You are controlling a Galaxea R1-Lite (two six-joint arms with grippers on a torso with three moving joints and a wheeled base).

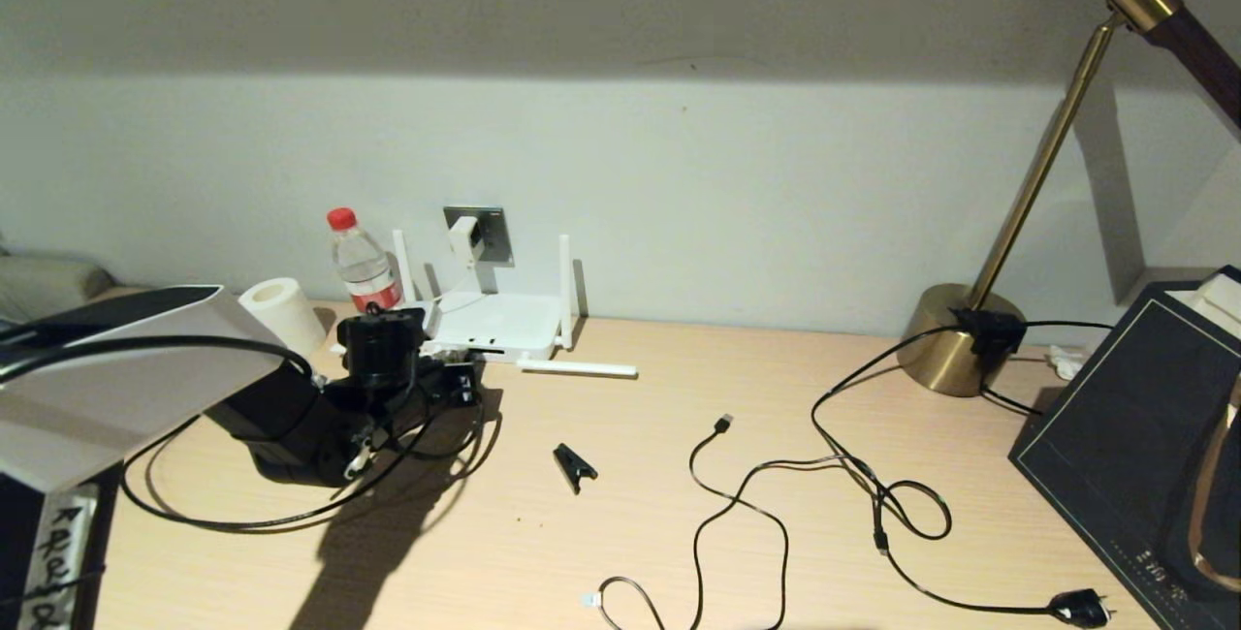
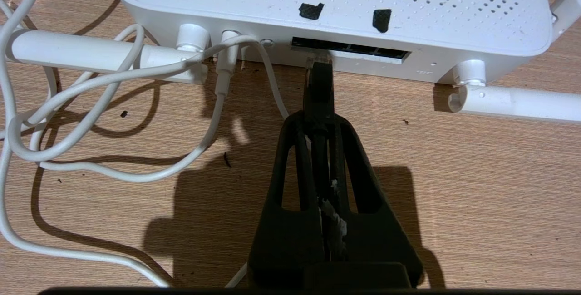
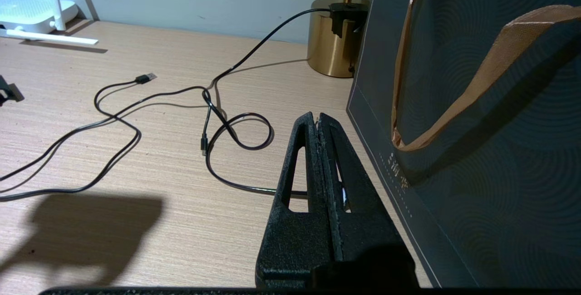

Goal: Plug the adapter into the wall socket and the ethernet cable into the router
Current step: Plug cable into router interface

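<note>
At the flat white router's (image 2: 327, 4) port edge, the left gripper (image 2: 319, 120) reaches low and level — jaws clamped on the black ethernet cable (image 2: 317, 84), its clear tip at the port row. The small white adapter (image 1: 465, 238) sits in the grey wall socket (image 1: 493, 233). The right gripper (image 3: 319, 122) hangs parked, jaws together, beside a dark paper bag (image 3: 476, 127) — bare wooden tabletop (image 1: 630, 533) between.

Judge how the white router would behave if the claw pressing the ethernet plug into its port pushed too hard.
The router looks like a thin, vented plastic shell, so probably light. It rests loose on smooth wood, so it would likely slide toward the wall rather than resist. The left claw holds the ethernet cable by its stiff plug end, so a push should carry straight through.
</note>
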